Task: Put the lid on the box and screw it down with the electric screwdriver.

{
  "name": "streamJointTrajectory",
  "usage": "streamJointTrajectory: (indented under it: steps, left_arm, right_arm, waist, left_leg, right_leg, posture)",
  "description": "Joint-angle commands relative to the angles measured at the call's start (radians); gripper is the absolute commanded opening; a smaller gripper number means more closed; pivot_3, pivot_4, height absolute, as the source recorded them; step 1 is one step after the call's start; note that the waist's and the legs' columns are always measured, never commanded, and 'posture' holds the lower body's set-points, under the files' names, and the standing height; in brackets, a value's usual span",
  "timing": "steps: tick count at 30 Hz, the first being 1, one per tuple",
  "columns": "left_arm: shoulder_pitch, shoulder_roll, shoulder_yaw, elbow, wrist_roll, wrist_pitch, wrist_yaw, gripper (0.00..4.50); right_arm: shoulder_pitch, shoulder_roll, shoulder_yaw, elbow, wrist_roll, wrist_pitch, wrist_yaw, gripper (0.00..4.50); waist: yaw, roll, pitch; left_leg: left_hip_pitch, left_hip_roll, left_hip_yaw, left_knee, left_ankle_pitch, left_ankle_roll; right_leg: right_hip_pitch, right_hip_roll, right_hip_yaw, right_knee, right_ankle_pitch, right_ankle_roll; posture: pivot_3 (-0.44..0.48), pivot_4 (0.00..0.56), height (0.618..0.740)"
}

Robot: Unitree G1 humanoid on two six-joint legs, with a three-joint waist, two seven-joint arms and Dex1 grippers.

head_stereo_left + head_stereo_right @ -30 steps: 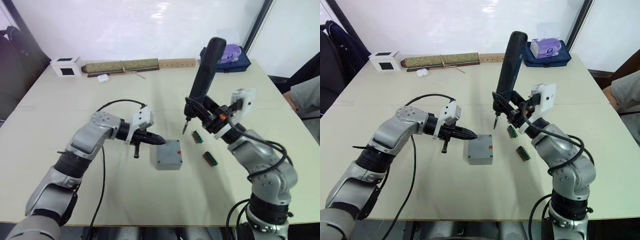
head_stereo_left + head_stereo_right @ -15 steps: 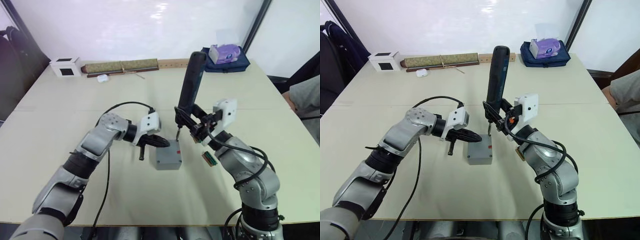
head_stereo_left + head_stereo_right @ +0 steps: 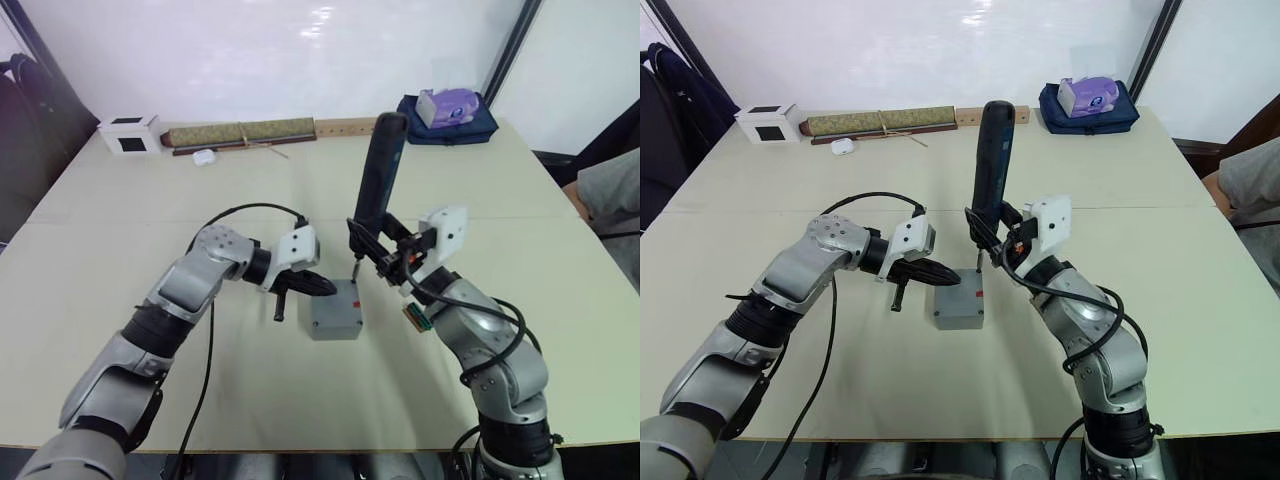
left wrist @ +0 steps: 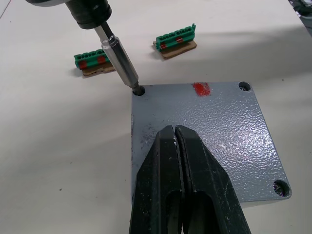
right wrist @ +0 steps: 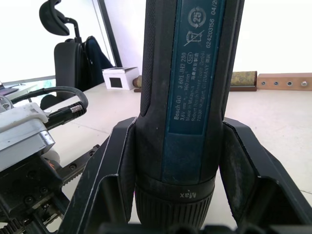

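Grey lid point(image 4: 204, 131) sits on box point(image 3: 334, 320), mid tabletop point(image 3: 300, 420). Right gripper point(image 5: 183, 161) fingers clamp upright screwdriver point(image 3: 376, 175), bit in corner hole. Left gripper point(image 4: 176, 139) fingers closed w/ nothing held, tips resting on lid.

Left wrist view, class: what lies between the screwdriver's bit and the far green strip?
Bare table lies between the bit and far green strip.

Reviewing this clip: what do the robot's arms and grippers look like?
Both arms are silver-grey metal with black joints and loose black cables. Each wrist carries a white boxy camera housing. The left gripper has glossy black tapered jaws; the right gripper has broad matte black jaws, with orange detail at its wrist.
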Motion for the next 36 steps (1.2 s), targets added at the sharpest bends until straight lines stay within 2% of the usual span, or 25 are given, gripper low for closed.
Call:
streamJointTrajectory:
  steps: [1,3,5,10,17,36]
  left_arm:
    - [0.016,0.008,-0.026,-0.002,0.03,-0.003,-0.006,0.0]
    - [0.02,0.008,-0.03,-0.001,0.033,-0.009,-0.008,0.0]
    - [0.025,0.006,-0.035,0.002,0.038,-0.015,-0.008,0.0]
    - [0.039,0.004,-0.042,0.014,0.051,-0.036,-0.01,0.0]
    - [0.048,0.0,-0.043,0.018,0.057,-0.045,-0.01,0.0]
    - [0.054,-0.015,-0.039,0.014,0.064,-0.033,-0.005,0.0]
  right_arm:
    - [0.058,-0.052,0.066,0.001,-0.075,-0.023,0.027,1.81]
    - [0.08,-0.065,0.08,0.021,-0.098,-0.039,0.031,1.81]
    - [0.098,-0.006,0.031,0.038,-0.051,-0.074,0.005,1.81]
    - [0.139,-0.055,0.086,0.071,-0.101,-0.088,0.061,1.81]
    - [0.163,-0.078,0.126,0.096,-0.137,-0.094,0.079,1.81]
    - [0.16,-0.073,0.113,0.116,-0.138,-0.087,0.09,1.81]
  waist:
    - [0.0,0.0,0.0]
    - [0.0,-0.001,-0.002]
    - [0.001,-0.004,-0.004]
    - [0.001,-0.006,-0.007]
    - [0.001,-0.009,-0.018]
    - [0.002,-0.011,-0.031]
  left_leg:
    - [0.0,0.0,0.0,0.0,0.0,0.0]
    - [0.001,0.0,0.0,0.0,0.0,0.0]
    - [0.005,0.0,0.0,-0.001,0.0,0.0]
    - [0.018,0.0,0.0,-0.003,-0.001,0.001]
    - [0.018,0.001,0.0,-0.003,-0.001,0.002]
    - [0.02,0.002,-0.001,-0.005,-0.002,0.003]
  right_leg:
    - [0.0,0.0,0.0,0.0,0.0,0.0]
    - [0.002,0.0,0.0,-0.001,0.0,0.0]
    - [0.006,0.0,0.0,-0.002,0.0,0.0]
    - [0.019,0.0,0.0,-0.006,-0.001,0.0]
    - [0.02,0.0,-0.001,-0.006,-0.001,-0.001]
    - [0.022,0.001,-0.001,-0.009,-0.003,-0.004]
  posture:
    - [0.0,0.15,0.74]
    - [0.0,0.15,0.74]
    - [0.0,0.15,0.74]
    - [0.0,0.15,0.74]
    - [0.0,0.15,0.74]
    - [0.0,0.15,0.74]
